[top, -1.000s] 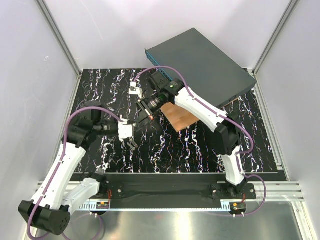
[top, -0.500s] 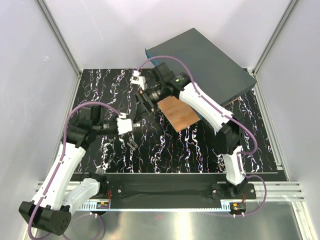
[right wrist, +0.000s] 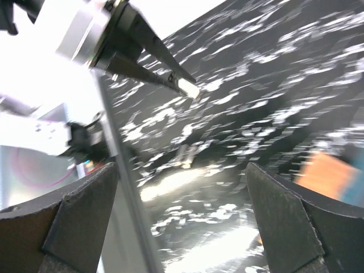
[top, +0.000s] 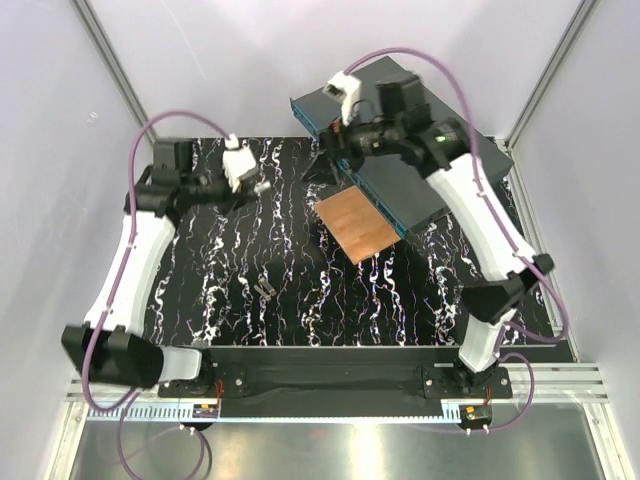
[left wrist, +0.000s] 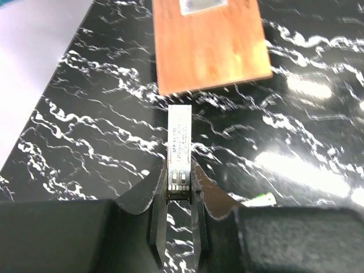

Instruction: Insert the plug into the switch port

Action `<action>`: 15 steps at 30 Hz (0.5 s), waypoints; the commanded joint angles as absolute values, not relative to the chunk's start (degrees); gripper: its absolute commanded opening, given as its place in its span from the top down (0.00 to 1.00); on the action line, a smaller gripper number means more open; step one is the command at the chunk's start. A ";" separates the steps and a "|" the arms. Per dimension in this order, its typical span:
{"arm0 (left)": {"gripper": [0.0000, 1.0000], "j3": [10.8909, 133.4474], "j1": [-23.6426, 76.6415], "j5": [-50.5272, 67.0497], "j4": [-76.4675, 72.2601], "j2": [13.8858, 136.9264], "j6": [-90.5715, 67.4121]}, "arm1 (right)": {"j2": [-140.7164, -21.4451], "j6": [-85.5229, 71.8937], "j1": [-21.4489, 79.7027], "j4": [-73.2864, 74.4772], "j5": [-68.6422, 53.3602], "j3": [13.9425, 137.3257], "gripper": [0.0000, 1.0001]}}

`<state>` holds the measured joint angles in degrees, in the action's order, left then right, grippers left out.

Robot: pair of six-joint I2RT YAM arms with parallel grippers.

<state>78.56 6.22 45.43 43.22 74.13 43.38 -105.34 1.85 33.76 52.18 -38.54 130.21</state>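
The plug (left wrist: 179,147) is a slim silver module with a printed label. My left gripper (left wrist: 179,190) is shut on its rear end, and its front pokes out past the fingertips. From the top view, the left gripper (top: 258,186) hovers over the back left of the mat. The switch (top: 430,120) is a flat dark-grey box at the back right. The switch ports line its teal face (top: 383,203), partly hidden by my right arm. My right gripper (top: 328,158) hangs in front of that face, open and empty, with its fingers (right wrist: 79,219) wide apart.
A copper-brown square plate (top: 356,226) lies on the black marbled mat (top: 220,300) below the switch. A small metal piece (top: 263,291) lies on the mat near the middle. White walls with metal posts enclose the cell. The right wrist view is motion-blurred.
The right gripper has opened and swung up and back from mid-mat to the switch's teal face. The left arm has lifted the plug a little and moved it toward the back.
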 commanded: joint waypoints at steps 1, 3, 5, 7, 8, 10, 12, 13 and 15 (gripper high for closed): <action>0.98 86.38 6.15 43.95 40.16 79.96 38.41 | -100.55 5.71 30.59 51.50 -30.95 131.58 0.00; 0.95 91.48 6.07 42.55 39.99 84.78 37.89 | -99.06 7.02 27.78 51.86 -29.71 130.44 0.00; 0.93 93.94 6.15 40.01 37.19 87.44 35.16 | -98.18 7.47 25.59 52.12 -28.40 129.64 0.00; 0.92 98.59 6.68 39.38 37.78 91.20 34.89 | -97.12 8.96 22.69 52.38 -26.29 128.07 0.00; 0.95 100.53 8.16 37.72 38.92 92.62 35.15 | -96.77 9.23 21.98 52.03 -23.15 127.19 0.00; 1.00 107.38 10.10 35.25 42.53 97.00 34.02 | -95.89 10.11 19.43 51.77 -21.02 125.34 0.00; 1.00 110.56 11.95 33.84 42.45 99.05 28.41 | -95.36 10.37 17.93 51.33 -18.29 123.58 0.00; 1.00 110.39 12.39 33.75 41.15 99.66 27.00 | -95.45 10.46 16.97 51.42 -17.41 123.23 0.00; 1.00 110.04 14.58 30.69 39.73 100.11 24.27 | -95.36 10.46 16.00 51.24 -16.18 121.91 0.00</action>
<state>107.48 11.94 35.40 41.65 99.98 31.16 -96.99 8.86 17.21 52.16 -21.39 123.31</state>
